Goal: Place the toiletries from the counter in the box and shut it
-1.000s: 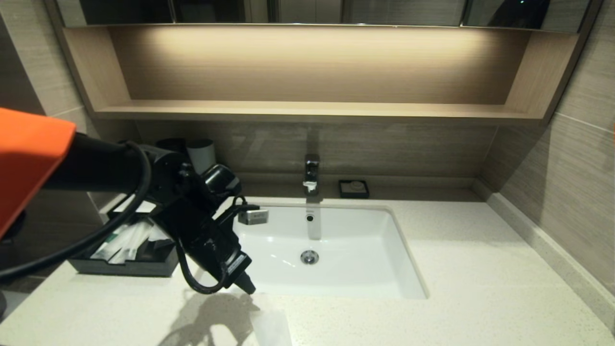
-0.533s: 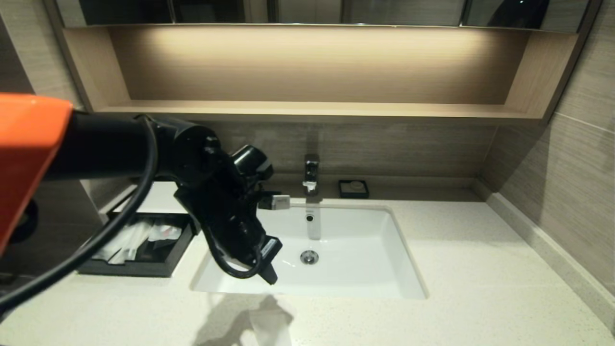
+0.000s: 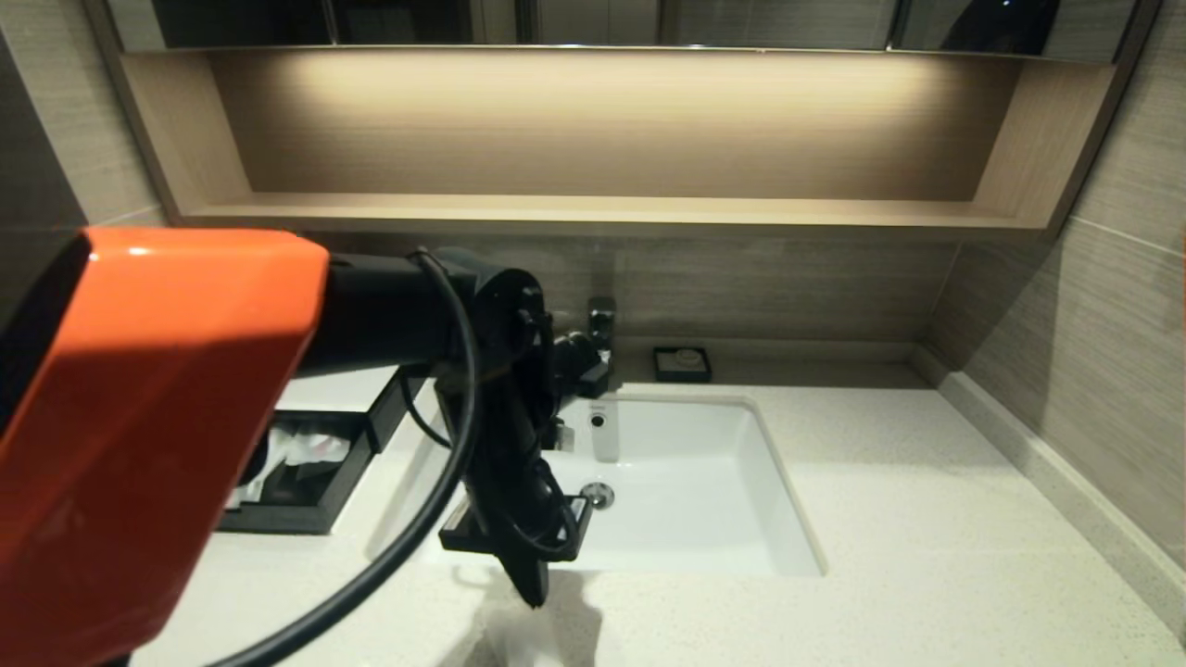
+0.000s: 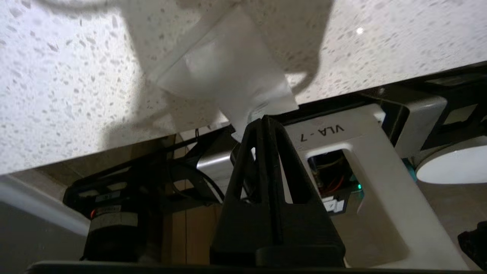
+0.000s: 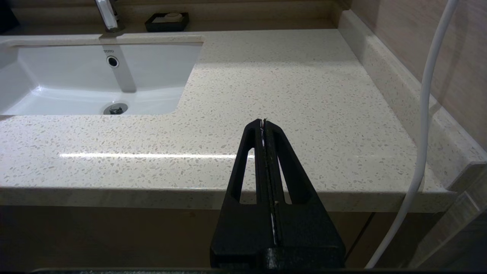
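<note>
The sachet [image 3: 523,635] lay flat at the near edge of the counter [image 3: 927,556], at about six o'clock from the sink [image 3: 704,500], its long axis running roughly near to far and one end overhanging the edge. The left gripper [image 3: 536,593] hung tip-down directly over it, jaws pressed together and holding nothing, the sachet just beyond its tip [image 4: 228,80]. That arm was plainly the nearer; the right gripper [image 5: 264,123], jaws also together, sat off the counter's front edge toward four o'clock. Farther back at ten o'clock, the box [image 3: 315,482] stood with its drawer open and packets inside.
</note>
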Robot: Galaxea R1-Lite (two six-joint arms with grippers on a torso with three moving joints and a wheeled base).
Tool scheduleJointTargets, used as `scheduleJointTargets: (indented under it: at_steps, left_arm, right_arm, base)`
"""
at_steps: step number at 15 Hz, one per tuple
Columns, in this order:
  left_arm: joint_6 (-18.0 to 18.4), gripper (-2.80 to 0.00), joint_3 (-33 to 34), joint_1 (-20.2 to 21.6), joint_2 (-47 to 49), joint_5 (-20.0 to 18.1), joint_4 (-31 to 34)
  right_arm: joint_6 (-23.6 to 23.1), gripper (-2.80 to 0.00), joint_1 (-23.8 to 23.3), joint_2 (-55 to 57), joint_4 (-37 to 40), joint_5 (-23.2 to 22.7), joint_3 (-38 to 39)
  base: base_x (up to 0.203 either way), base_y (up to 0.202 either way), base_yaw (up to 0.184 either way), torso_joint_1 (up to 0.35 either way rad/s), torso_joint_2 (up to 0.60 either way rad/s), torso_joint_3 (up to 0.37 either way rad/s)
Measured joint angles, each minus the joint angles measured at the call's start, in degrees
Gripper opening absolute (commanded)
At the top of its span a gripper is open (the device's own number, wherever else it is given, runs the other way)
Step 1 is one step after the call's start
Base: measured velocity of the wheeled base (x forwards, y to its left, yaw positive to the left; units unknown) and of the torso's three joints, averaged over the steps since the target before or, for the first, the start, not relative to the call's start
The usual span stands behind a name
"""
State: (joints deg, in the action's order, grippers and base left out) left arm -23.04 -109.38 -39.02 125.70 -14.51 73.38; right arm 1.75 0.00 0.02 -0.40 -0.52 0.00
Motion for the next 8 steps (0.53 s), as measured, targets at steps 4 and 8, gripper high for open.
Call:
scheduleJointTargets:
  at_steps: [4,8]
  left_arm:
    - [2.05,-2.80,-1.95,-0.04,3.60,0.16,5.64]
    - [4.25,0.00,-2.06,-0.02,6.06,0.19,8.37]
  right_arm:
    - [0.00,-2.80,0.00,0.00,0.01,0.01,0.00]
    - [0.00,-2.80,0.00,0.00,0.00,0.01,0.00]
  base:
    - [0.000,0.000,0.000,0.000,0.00,0.000]
    - [0.000,0.000,0.000,0.000,0.00,0.000]
